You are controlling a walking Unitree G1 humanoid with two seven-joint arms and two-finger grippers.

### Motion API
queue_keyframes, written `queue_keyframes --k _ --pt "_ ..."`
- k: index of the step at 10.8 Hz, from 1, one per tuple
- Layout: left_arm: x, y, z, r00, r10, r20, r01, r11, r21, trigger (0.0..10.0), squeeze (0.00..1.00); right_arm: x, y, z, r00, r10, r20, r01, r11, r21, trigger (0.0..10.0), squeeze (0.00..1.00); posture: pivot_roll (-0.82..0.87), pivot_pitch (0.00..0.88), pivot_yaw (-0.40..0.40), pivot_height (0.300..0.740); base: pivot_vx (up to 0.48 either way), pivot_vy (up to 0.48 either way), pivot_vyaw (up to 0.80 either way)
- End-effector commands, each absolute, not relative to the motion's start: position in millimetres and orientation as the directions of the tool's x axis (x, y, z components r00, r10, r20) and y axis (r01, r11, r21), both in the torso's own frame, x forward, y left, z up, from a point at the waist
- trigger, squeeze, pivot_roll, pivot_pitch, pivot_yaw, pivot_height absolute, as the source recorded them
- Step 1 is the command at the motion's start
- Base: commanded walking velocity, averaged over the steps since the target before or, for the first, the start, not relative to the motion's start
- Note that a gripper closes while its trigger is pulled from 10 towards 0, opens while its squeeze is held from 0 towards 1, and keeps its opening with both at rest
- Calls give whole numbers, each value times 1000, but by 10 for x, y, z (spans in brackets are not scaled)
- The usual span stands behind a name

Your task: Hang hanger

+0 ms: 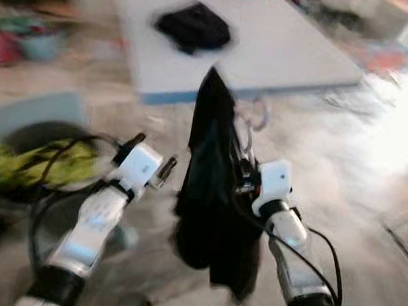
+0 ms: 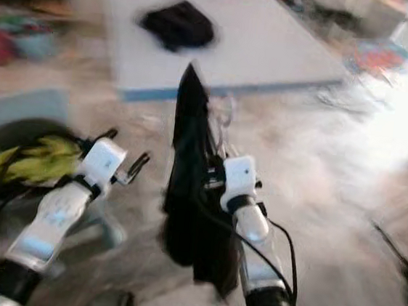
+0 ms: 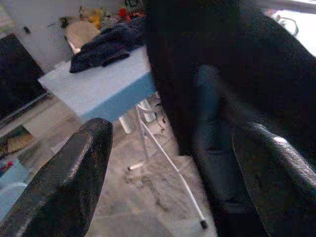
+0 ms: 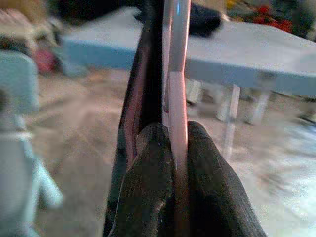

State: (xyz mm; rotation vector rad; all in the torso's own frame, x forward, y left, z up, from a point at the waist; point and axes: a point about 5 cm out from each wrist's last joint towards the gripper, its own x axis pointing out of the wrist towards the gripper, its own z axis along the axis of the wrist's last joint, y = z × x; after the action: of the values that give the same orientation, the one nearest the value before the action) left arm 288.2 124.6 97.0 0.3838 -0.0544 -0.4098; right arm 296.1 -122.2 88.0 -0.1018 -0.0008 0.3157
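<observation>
Black garment (image 1: 210, 197) hangs from a pale hanger (image 4: 177, 74), pinched in the right gripper (image 4: 175, 148). Left gripper (image 3: 173, 177) is spread apart beside it, holding nothing.

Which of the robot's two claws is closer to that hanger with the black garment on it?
The right. The right gripper is shut on the hanger, whose black garment hangs beside it. The left gripper is open, apart from it on the garment's other side.

I can read no text, label, brand, number or sign in any of my views; the head views are blurred and the wrist views show no lettering.
</observation>
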Motion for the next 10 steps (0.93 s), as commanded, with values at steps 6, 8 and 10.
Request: queue_keyframes --k 6,8,10 --pt "2944 870 975 838 -543 -47 540 815 210 10000 1000 2933 -1040 1333 884 453 120 -456 890 -3 10000 0 -20 48 -40 740 0 0 0" --pt "2985 894 1009 862 -506 -28 499 838 222 10000 1000 2853 -1044 1361 845 524 105 -523 851 -44 10000 0 -34 52 -40 740 0 0 0" --pt "3023 921 1025 877 -480 -25 474 856 209 10000 0 2799 -1080 1286 834 548 60 -548 836 -20 10000 0 -35 55 -40 740 0 0 0"
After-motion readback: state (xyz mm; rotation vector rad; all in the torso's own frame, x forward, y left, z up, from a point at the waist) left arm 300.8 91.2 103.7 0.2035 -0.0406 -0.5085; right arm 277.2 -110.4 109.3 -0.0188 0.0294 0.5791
